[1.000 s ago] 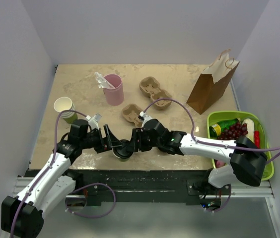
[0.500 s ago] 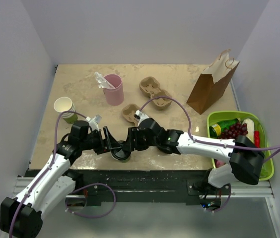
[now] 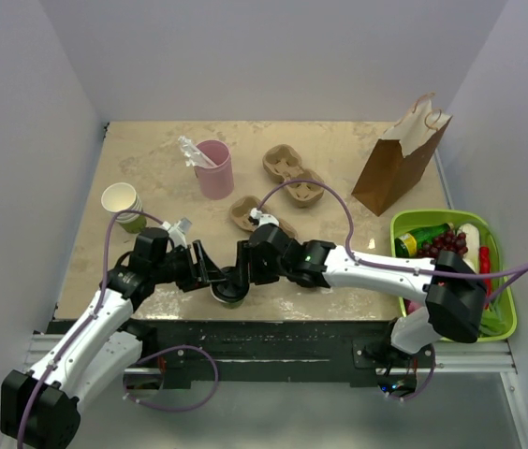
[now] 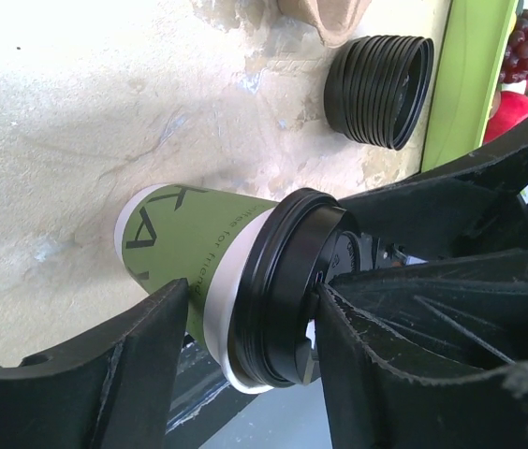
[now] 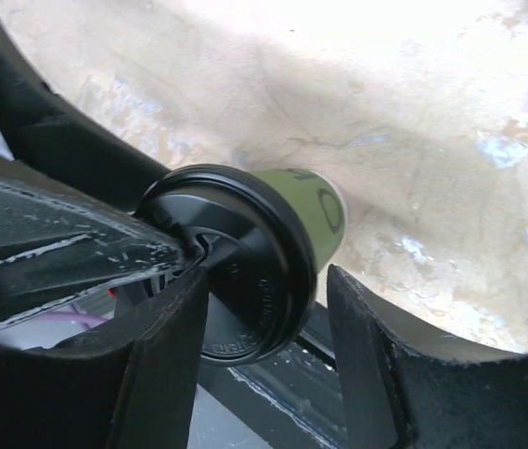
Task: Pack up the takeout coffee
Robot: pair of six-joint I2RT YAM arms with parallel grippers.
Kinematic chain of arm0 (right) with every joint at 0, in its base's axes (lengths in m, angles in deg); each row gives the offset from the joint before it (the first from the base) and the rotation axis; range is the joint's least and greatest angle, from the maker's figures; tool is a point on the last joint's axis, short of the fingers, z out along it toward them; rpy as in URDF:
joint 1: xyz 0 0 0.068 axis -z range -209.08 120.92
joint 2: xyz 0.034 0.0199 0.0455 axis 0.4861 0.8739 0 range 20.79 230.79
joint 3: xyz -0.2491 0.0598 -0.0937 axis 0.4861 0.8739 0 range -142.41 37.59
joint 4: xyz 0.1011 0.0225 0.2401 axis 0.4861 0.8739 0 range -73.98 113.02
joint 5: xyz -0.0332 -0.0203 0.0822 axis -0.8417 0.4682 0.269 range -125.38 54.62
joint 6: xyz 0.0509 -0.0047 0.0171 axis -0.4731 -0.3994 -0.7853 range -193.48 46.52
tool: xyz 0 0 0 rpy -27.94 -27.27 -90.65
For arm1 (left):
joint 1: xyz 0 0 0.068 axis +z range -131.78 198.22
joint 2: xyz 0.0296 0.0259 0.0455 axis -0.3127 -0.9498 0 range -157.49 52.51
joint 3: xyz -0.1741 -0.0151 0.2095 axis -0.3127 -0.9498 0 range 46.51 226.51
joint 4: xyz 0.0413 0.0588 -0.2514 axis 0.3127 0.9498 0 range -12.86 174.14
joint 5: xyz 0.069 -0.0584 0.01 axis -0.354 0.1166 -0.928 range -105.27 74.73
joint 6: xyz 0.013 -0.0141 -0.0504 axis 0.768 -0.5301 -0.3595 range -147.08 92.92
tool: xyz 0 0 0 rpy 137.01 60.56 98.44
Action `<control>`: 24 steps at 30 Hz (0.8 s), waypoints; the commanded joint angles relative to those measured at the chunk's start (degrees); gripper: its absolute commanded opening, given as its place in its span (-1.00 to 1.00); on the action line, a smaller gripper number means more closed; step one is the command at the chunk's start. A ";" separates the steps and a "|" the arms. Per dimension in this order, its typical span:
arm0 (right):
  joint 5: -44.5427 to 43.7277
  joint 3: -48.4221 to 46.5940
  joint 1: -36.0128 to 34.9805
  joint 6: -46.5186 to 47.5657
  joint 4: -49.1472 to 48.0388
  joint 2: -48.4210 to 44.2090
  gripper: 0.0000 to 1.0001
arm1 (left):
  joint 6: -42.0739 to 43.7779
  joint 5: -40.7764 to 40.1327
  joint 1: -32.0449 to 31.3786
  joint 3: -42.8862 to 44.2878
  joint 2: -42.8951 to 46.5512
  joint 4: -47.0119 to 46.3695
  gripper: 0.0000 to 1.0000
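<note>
Top external view: takeout coffee (image 3: 229, 288) standing on the bench near its front edge, right tool (image 5: 266, 281) part open at its lid; left tool (image 4: 245, 318) has narrowed around it, grip unclear, suggesting the lid is being pressed on.

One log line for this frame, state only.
takeout coffee: lidded, near table front edge | left tool: straddles it, grip unclear | right tool: straddles it, grip unclear | packed: no

Takeout coffee (image 4: 189, 248): matt paper sides, glossy black plastic lid (image 4: 283, 281); table (image 4: 77, 112) mottled.
</note>
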 commanded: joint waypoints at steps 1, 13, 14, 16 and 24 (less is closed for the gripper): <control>-3.34 0.22 -0.50 -1.09 2.61 -2.56 0.16 | 0.58 0.50 -0.34 2.17 -0.27 -0.70 0.20; 2.82 3.04 -0.50 -2.67 -3.81 -5.64 0.20 | 0.93 1.47 -0.34 3.75 -1.85 0.53 0.26; 2.91 2.95 -0.50 -2.59 -3.64 -5.64 0.20 | 1.02 1.29 -0.34 3.84 -1.76 0.70 0.30; 2.56 2.34 -0.50 -2.15 -2.77 -5.55 0.21 | 1.28 0.94 -0.34 4.37 -1.94 1.40 0.36; 2.03 3.21 -0.50 -1.97 -2.58 -5.82 0.22 | 3.92 -0.38 -0.34 6.65 -1.85 6.32 0.61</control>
